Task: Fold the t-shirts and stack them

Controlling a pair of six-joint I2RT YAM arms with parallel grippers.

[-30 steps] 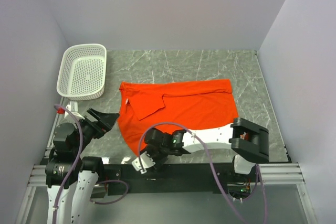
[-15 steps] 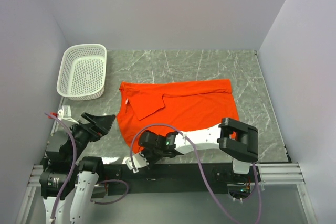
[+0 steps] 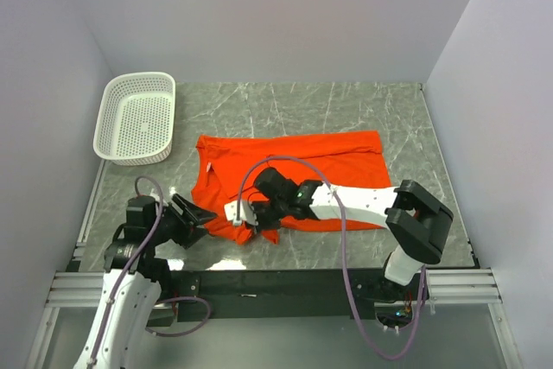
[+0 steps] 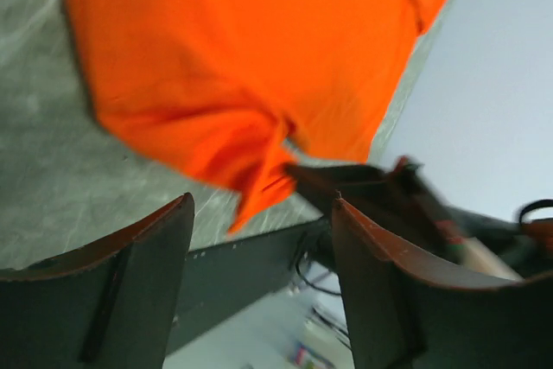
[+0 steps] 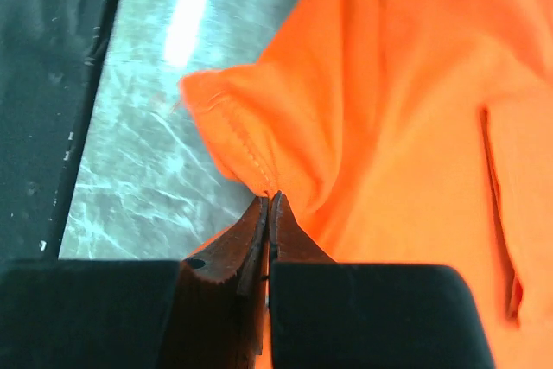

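**Right gripper pinches shirt hem**

The orange-red t-shirt point(image 3: 302, 166) lies spread on the marble tabletop point(image 3: 346, 101), near the white perforated basket point(image 3: 136, 118); the right gripper point(image 5: 270, 202) is clenched on its near-left hem corner; the left gripper point(image 3: 204, 216) sits just beside that corner, jaws apart, grasping nothing.

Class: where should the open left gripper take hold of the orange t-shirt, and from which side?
Probably the near-left edge of the t-shirt, from the left: the right gripper pinches that corner up, leaving a raised edge facing the left gripper.
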